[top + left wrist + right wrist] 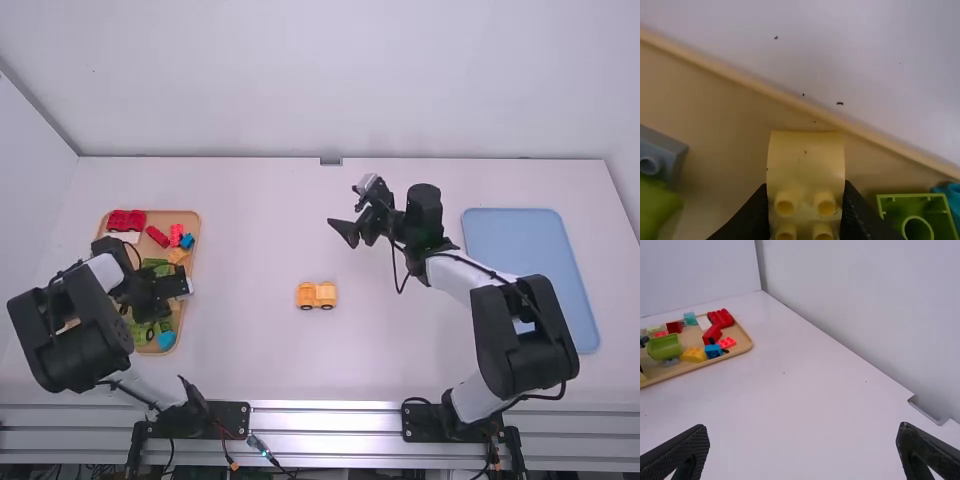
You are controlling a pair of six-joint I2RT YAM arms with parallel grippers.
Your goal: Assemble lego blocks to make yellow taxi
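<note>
Yellow block [806, 167] sits pinched between left claw's [150, 291] fingers; right claw [344, 208] gapes empty.

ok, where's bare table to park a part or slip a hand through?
White table between the wooden tray and the yellow wheeled build; also from that build to the metal rail. The far part of the blue tray is bare too. Crowded: the wooden tray, blocks all over, left gripper above it.
</note>
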